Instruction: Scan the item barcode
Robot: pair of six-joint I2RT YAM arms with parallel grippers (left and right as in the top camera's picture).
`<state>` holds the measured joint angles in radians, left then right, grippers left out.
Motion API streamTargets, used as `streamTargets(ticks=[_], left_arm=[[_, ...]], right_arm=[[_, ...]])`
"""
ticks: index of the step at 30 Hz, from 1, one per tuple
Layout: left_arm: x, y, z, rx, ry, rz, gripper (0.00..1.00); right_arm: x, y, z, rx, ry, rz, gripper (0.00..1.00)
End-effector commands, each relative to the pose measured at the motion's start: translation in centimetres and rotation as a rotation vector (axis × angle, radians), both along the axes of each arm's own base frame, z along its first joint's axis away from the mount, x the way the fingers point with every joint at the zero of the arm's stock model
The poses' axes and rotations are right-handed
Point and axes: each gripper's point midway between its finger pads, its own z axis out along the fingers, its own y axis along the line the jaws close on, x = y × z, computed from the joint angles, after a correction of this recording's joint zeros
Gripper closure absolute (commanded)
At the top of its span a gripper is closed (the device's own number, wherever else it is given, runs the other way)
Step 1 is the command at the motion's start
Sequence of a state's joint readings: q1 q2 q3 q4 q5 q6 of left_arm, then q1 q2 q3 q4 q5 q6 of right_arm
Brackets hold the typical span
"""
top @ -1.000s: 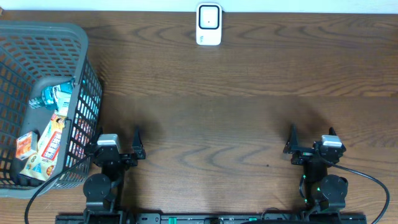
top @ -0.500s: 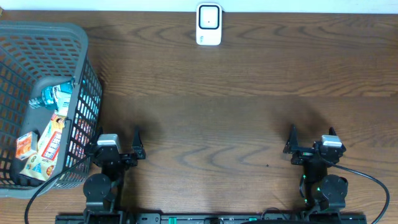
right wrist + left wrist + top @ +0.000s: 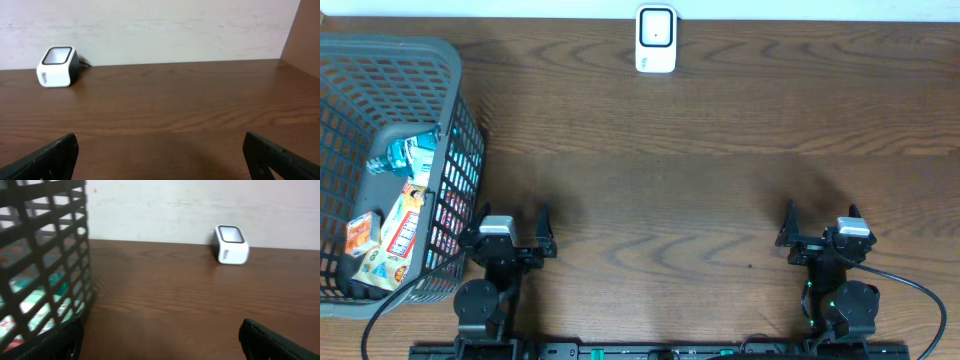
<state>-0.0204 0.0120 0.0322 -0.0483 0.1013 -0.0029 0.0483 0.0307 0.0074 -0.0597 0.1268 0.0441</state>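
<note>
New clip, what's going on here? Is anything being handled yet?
Nothing is being handled. Both arms sit at the near edge of the table, with the left pincer and the right pincer open and empty. The packaged items lie in the grey basket on the robot's left. The white scanner stands at the far edge, near the middle. No item has been picked up for scanning.

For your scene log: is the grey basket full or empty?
Partly filled: the basket holds a few snack packets low on its floor.
</note>
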Motion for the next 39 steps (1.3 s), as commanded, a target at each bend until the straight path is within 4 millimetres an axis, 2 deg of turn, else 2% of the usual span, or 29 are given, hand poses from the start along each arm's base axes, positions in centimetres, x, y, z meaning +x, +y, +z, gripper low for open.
streamTargets(ticks=[1,11,23,30,37,39], left_arm=[[-0.4,-1.6,1.3,-0.012,-0.02,-0.094,0.02],[-2.0,-2.9,7.3,-0.063,-0.092,-0.172,0.02],[-3.0,-2.9,12.0,-0.106,-0.012,-0.166,0.02],[-2.6,-2.6,14.1,-0.168,0.1,-0.131,0.02],[-1.9,-2.2,18.2,-0.182,0.281,-0.091,0.02],[-1.9,-2.5,20.1,-0.187,0.36,-0.098,0.02]], right_arm=[[0.0,0.2,-0.2,-0.008,0.008,0.01,0.01],[0.0,0.2,-0.2,-0.008,0.008,0.01,0.01],[0.0,0.2,-0.2,-0.008,0.008,0.01,0.01],[0.0,0.2,-0.2,-0.008,0.008,0.01,0.01],[0.0,0.2,-0.2,-0.008,0.008,0.01,0.01],[0.0,0.2,-0.2,-0.008,0.008,0.01,0.01]])
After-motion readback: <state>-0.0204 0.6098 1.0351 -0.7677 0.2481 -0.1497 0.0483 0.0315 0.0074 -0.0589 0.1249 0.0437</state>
